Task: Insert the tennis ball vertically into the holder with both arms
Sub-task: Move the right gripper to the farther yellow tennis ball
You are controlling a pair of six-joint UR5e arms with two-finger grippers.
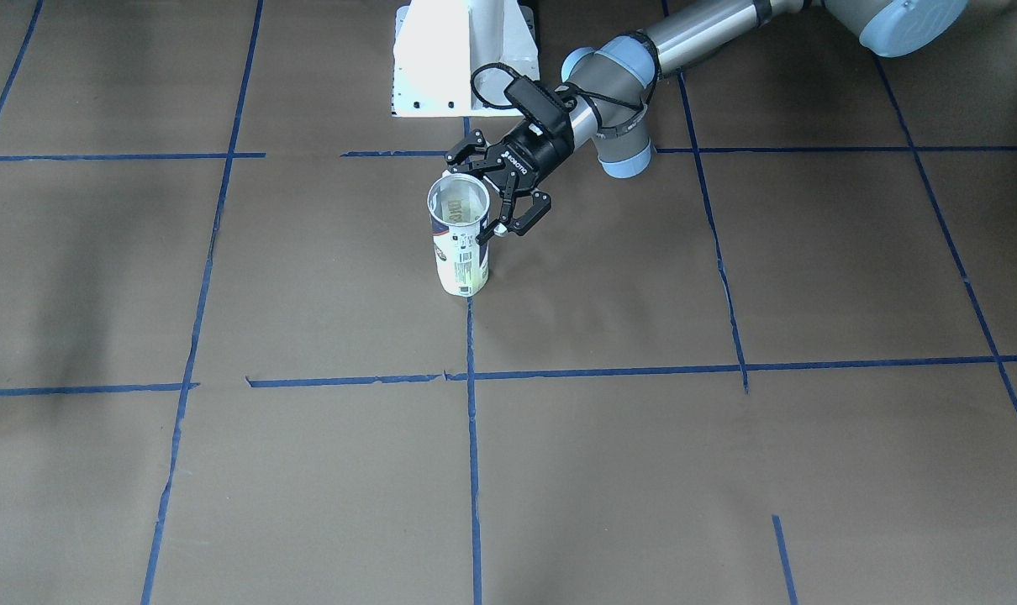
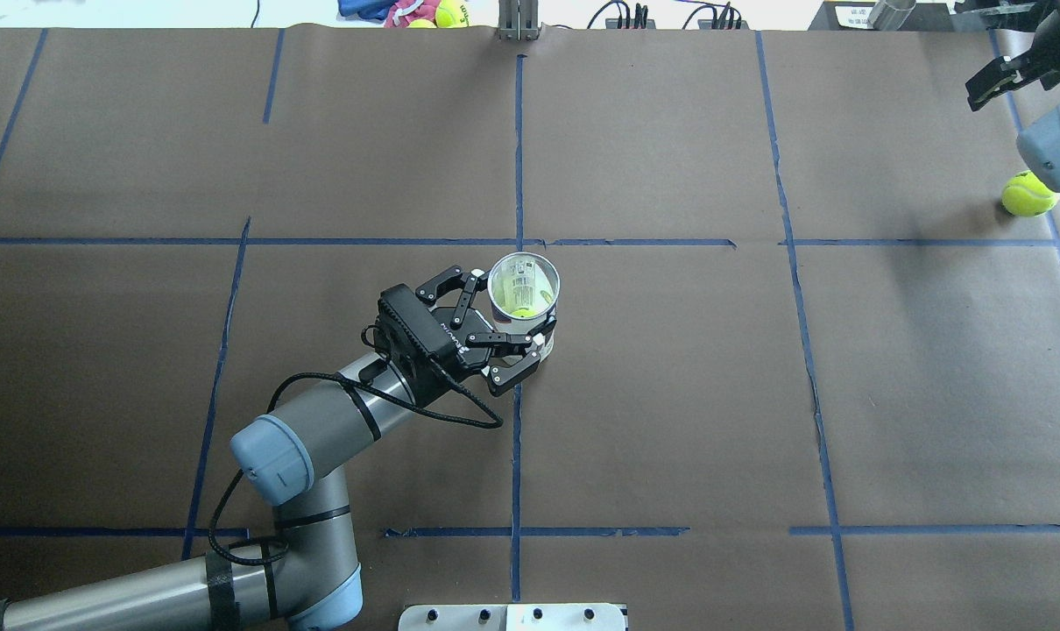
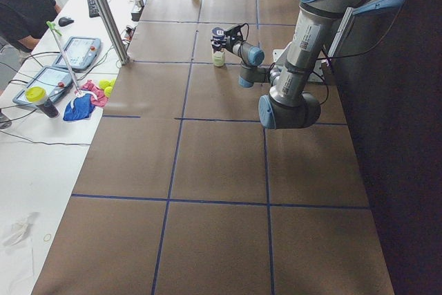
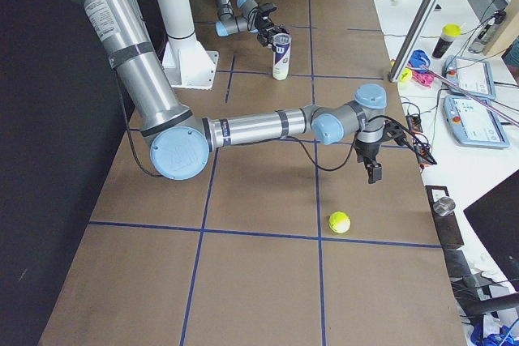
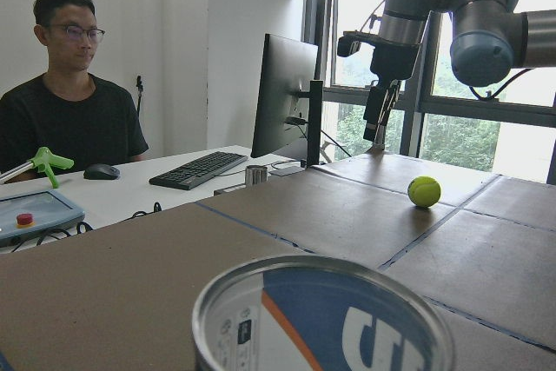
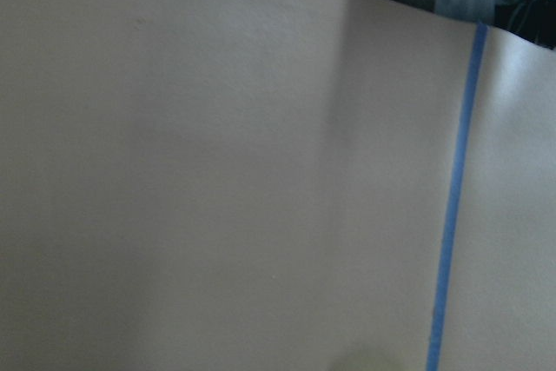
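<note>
Your left gripper [image 2: 499, 326] has its jaws spread wide just beside the upright holder [image 1: 461, 252] mid-frame, so clamp its body squarely before you drop the right gripper [image 2: 1003, 74] (can't tell if those jaws are open) onto the tennis ball [image 2: 1029, 194] lying upper right on the tabletop [image 2: 670, 394].

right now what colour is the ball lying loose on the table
Yellow-green; the tennis ball shows best in the exterior right view.

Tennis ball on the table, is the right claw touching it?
Apart. The exterior right view shows bare table between the right gripper and the tennis ball.
</note>
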